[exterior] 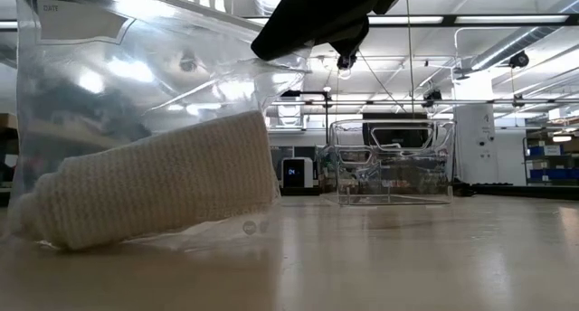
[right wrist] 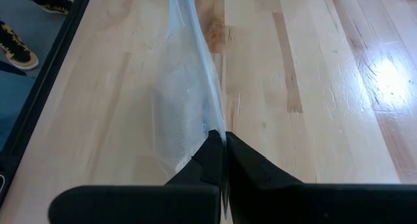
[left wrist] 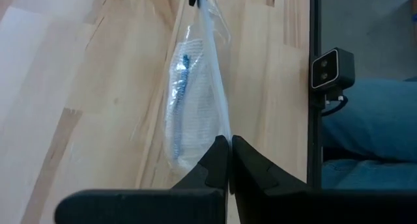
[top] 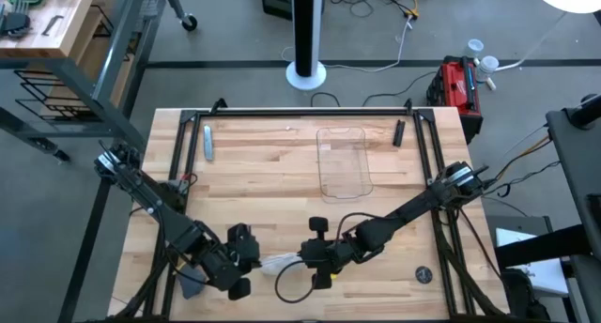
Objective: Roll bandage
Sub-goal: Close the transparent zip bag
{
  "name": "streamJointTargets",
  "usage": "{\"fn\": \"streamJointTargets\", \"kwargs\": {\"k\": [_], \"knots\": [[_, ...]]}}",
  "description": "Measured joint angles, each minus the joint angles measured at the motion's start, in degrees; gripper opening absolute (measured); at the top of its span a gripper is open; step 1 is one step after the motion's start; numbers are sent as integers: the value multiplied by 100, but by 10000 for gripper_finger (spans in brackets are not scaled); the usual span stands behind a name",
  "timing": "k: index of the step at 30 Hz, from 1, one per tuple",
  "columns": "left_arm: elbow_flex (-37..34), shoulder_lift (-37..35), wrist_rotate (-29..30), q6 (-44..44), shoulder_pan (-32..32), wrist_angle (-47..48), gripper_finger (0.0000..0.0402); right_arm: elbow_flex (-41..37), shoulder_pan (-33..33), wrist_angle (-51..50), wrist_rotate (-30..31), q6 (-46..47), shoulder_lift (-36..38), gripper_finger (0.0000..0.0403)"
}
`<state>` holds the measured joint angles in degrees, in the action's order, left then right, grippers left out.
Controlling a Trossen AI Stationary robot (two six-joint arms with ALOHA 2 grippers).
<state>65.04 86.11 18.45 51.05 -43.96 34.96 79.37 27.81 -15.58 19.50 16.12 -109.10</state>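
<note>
between both grippers hangs a bag [top: 280,263] holding the bandage [exterior: 154,190].

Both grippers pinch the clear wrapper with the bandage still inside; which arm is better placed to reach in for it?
Neither clearly. The left gripper and right gripper are each shut on opposite edges of the wrapper, stretching it, with the bandage lying inside. Whichever lets go drops its edge.

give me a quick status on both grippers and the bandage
Left gripper and right gripper both shut on the clear wrapper, pulling from opposite ends. Bandage rolled, inside wrapper. Tray far off, nothing in the way.
</note>
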Motion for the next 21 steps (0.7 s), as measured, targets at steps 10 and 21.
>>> {"fn": "streamJointTargets", "kwargs": {"k": [10, 21], "knots": [[-2, 0, 429, 19, -44, 22, 0, -12, -7, -108, 3, 57, -7, 0], [-2, -35, 765, 50, -35, -235, 105, -31, -7, -293, -3, 100, -20, 0]]}}
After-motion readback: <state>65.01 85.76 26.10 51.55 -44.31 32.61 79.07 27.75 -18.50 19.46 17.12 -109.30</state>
